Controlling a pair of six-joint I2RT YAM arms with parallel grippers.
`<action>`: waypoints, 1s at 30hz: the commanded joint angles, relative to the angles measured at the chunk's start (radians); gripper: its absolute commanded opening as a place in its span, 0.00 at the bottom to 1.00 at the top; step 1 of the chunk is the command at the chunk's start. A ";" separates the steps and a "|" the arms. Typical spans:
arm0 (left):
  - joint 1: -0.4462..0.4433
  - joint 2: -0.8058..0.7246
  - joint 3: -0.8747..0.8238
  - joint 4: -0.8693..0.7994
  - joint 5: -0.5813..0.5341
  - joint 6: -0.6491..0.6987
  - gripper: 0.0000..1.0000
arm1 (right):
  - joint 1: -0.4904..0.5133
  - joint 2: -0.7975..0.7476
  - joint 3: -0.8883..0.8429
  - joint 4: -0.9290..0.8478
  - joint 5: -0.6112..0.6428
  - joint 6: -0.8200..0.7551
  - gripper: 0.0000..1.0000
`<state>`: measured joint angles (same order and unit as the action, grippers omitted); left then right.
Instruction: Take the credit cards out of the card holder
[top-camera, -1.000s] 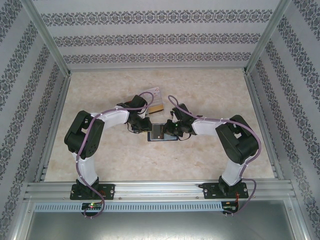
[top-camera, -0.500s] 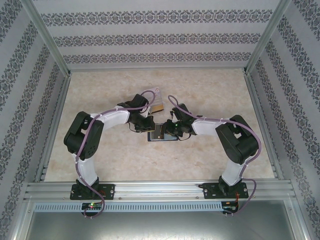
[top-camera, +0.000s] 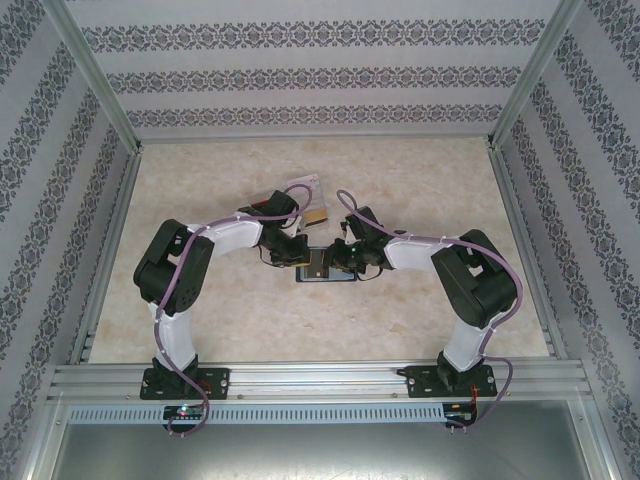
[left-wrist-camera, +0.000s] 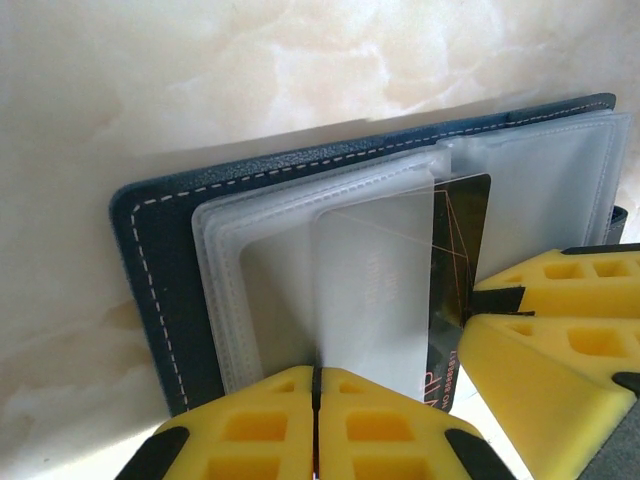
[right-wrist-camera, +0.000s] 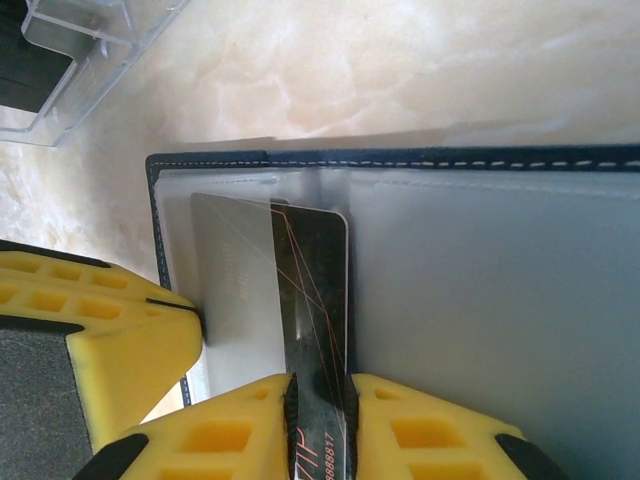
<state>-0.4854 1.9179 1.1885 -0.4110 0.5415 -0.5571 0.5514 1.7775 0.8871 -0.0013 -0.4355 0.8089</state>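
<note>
The pale marbled table (top-camera: 420, 200) carries the card holder (left-wrist-camera: 150, 260) near its middle, between the two arms. It lies open and flat, navy cover down, with its clear sleeves (left-wrist-camera: 560, 190) fanned upward. The left gripper (left-wrist-camera: 316, 385) is clenched on the near edge of one frosted sleeve (left-wrist-camera: 370, 290), its yellow pads pressed together with only the thin plastic between them. The right gripper (right-wrist-camera: 318, 390) is part open around the end of the black card (right-wrist-camera: 315, 270). That card sits partly inside the pinched sleeve (the covered part looks grey through the plastic, the bare part shows thin orange lines). The two grippers work just beside each other over the holder. Beyond the holder, near the left arm's wrist, a whitish card (top-camera: 312, 187) and an orange-gold card (top-camera: 316, 216) lie on the table
</note>
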 joint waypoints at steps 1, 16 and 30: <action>-0.012 0.028 -0.042 -0.031 -0.086 0.003 0.08 | -0.008 0.014 0.001 0.037 -0.020 -0.008 0.23; -0.011 0.034 -0.055 -0.038 -0.106 0.011 0.08 | -0.010 0.047 -0.011 0.074 -0.022 0.012 0.23; -0.011 -0.016 -0.028 -0.053 -0.089 -0.034 0.24 | -0.028 -0.080 -0.086 0.105 0.041 0.003 0.00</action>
<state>-0.4896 1.9030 1.1778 -0.3996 0.5228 -0.5716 0.5385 1.7390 0.8291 0.1017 -0.4358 0.8204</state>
